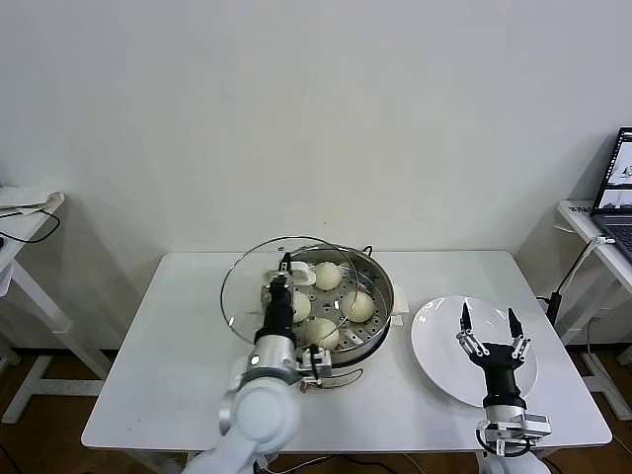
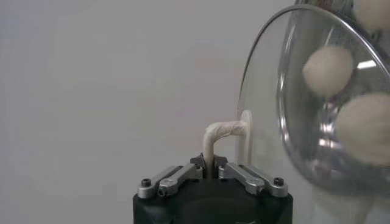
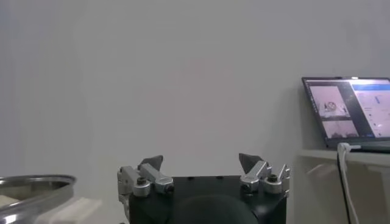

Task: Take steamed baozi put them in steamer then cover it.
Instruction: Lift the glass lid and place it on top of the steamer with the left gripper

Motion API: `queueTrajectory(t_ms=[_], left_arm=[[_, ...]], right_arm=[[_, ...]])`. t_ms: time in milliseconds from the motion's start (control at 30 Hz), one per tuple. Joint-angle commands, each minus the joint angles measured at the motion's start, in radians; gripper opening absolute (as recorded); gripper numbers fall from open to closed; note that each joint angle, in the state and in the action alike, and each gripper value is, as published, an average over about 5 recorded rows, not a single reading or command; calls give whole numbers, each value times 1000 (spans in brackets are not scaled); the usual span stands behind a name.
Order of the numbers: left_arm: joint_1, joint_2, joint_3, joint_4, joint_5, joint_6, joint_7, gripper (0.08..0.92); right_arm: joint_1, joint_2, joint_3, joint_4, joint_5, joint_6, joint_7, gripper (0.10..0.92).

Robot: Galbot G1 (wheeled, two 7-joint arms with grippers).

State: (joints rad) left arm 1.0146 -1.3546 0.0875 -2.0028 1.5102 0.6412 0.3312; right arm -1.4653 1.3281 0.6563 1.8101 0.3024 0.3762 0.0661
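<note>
- Cover [image 1: 286,288]: round clear glass lid with metal rim, centre of the head view, held roughly level over the left side of the steamer [image 1: 380,306], not yet seated flat.
- Held by its white handle [image 2: 226,137], with the left gripper [image 1: 285,265] clamped on that handle; in the left wrist view, fingers drawn together around the lower leg of the white loop, bottom centre of frame.
- Handling, as a judgement: glass, so stiff and breakable; likely fairly heavy for a pinch on a narrow handle, and smooth enough to swing or twist in the grip. Handle the only sensible hold; rim too thin and slick.
- Worth lowering slowly and level, metal rim meeting the pot's rim all round, to avoid a knock of glass on steel.
- Steamed baozi [image 1: 327,276]: 4 pale buns already inside the steamer on the perforated tray, seen partly through the glass. Soft and easily dented, so no lid edge dipping into them.
- Right gripper [image 1: 489,329]: lower right of the head view, hovering over the white plate [image 1: 431,344], fingers spread wide apart, holding nothing.
- Plate bare of buns; only the covering left to finish.
</note>
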Motion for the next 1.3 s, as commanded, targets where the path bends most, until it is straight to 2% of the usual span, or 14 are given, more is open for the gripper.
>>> queueTrajectory(t_ms=[33,633,1300], left_arm=[[-86,-90,94,146,79,39,20,187],[-76,-204,89,223,147,24,-5,187],[-50,-251,80,268,202,1,-40,187]], right_arm=[[5,6,-1,-15,-9,1,0,823],[8,6,-7,-32,-23,0,0,823],[15,3,-14,-47,-34,2,-2,823]])
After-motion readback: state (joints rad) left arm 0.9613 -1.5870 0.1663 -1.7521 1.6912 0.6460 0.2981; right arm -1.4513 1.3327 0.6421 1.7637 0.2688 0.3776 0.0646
